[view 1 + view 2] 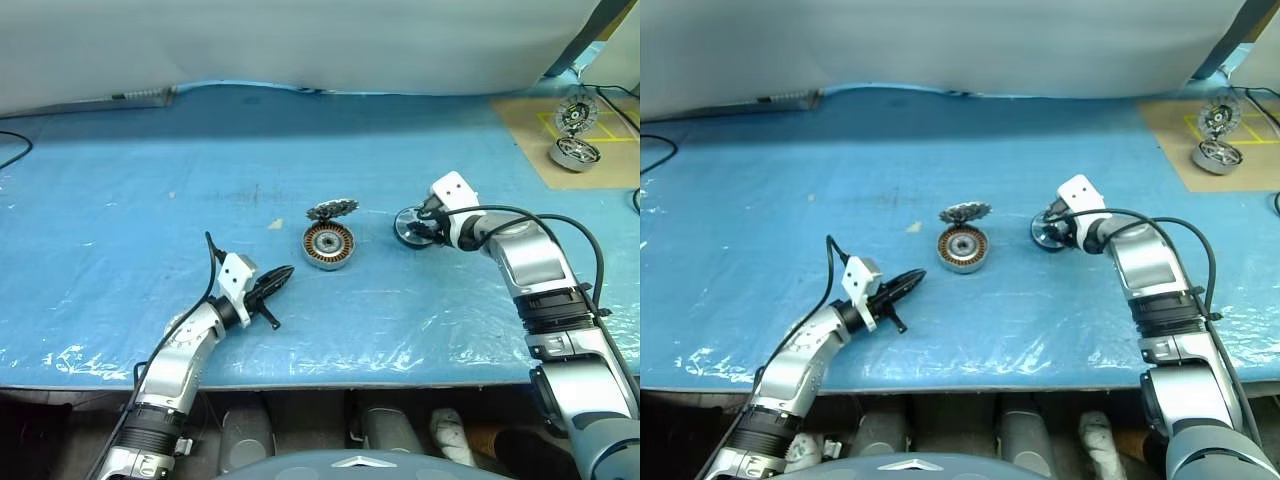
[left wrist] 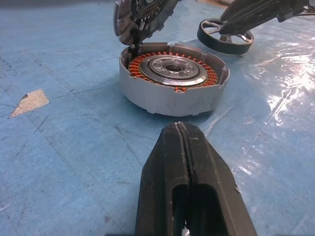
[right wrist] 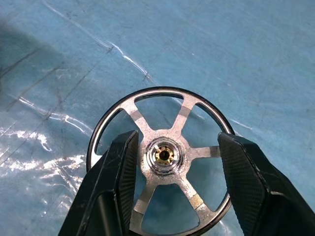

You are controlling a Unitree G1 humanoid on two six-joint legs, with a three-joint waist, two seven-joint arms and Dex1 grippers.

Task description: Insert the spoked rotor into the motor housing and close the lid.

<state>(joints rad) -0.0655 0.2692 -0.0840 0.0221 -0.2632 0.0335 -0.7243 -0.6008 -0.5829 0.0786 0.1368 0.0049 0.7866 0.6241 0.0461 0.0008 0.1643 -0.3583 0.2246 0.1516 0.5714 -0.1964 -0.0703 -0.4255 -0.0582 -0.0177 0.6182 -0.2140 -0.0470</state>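
The motor housing [image 1: 328,245] sits mid-table on the blue sheet, its copper winding ring and silver centre [image 2: 173,69] showing. Its lid [image 1: 332,209] stands up, hinged open at the far rim. To the right of the housing, the spoked rotor [image 3: 147,123] lies flat on the sheet. My right gripper [image 3: 177,140] is open and hangs over the rotor, one finger on each side of the hub [image 3: 164,155], neither clamping it. My left gripper [image 2: 183,130] is shut and empty, held low in front of and left of the housing and pointing at it.
A second hinged motor [image 1: 575,152] stands on a brown board [image 1: 520,130] at the far right corner. A small white scrap [image 1: 275,224] lies left of the housing. A black cable [image 1: 14,148] is at the far left. The table's front edge [image 1: 330,380] is near me.
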